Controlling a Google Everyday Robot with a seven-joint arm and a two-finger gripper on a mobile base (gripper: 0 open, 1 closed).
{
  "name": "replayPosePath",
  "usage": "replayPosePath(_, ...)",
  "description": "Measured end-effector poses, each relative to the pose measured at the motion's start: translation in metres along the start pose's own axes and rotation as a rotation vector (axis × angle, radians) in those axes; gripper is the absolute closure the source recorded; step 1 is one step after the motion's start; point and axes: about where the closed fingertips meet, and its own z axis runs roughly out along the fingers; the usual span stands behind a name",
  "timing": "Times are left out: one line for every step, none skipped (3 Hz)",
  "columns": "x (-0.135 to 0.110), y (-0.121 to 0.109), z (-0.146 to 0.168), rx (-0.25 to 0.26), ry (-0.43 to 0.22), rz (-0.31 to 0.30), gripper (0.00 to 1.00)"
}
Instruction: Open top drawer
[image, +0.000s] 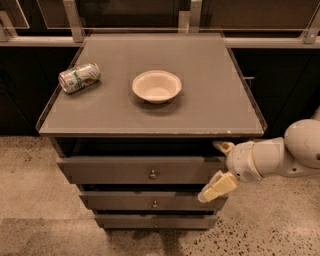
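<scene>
The top drawer (115, 170) is the widest grey-brown front under the tabletop, with a small round metal knob (152, 174) at its centre. It stands out a little from the cabinet, with a dark gap above it. My gripper (218, 167) comes in from the right on a white arm (280, 157). It is open, with one cream finger (223, 146) near the drawer's upper right corner and the other finger (216, 188) below, in front of the drawer's right end. It is well to the right of the knob.
A grey tabletop (210, 100) carries a tipped green-and-white can (79, 77) at the left and a cream bowl (156, 85) in the middle. Two lower drawers (150, 202) sit below. Speckled floor (30, 190) lies around the cabinet; dark cabinets and rails stand behind.
</scene>
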Motion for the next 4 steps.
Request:
replayPosePath(0.001, 0.0, 0.003, -0.005, -0.001, 0.001, 0.0)
replayPosePath(0.007, -0.002, 0.0, 0.026, -0.007, 0.029, 0.0)
replayPosePath(0.016, -0.012, 0.013, 0.045, -0.016, 0.035, 0.0)
replayPosePath(0.022, -0.022, 0.028, 0.058, -0.028, 0.04, 0.0)
